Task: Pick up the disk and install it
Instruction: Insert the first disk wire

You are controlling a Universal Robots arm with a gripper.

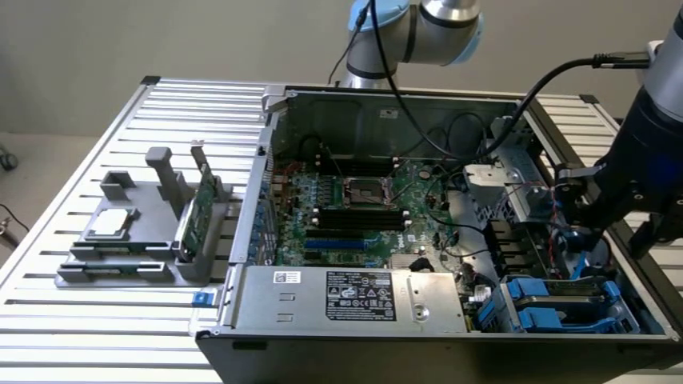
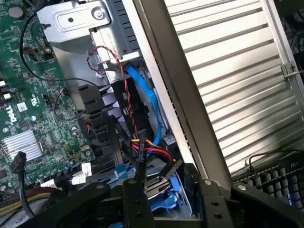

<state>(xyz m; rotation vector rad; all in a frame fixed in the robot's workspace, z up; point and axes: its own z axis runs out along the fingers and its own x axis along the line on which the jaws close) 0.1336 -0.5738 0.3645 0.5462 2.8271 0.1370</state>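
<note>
An open computer case point(image 1: 267, 160) lies on a slatted metal table. My gripper point(image 1: 597, 240) hangs over the drive bay at the case's near corner, on the exterior view's right. Blue plastic carrier frames point(image 1: 577, 302) sit in that bay below it. In the wrist view, the blue end of the disk point(image 2: 178, 192) with a bit of silver metal lies directly under my gripper point(image 2: 168, 206), down among the bay's cables. Whether the gripper touches or holds the disk I cannot tell.
Red, yellow and black wires point(image 2: 152, 151) and a blue flat cable point(image 2: 149, 99) cross the bay. The green motherboard point(image 1: 353, 204) and a silver power supply point(image 1: 353, 296) fill the case. A grey fixture point(image 1: 128, 268) on the exterior view's left holds a square chip point(image 1: 112, 224) and a green card point(image 1: 197, 216). A keyboard point(image 2: 275, 185) lies outside the case.
</note>
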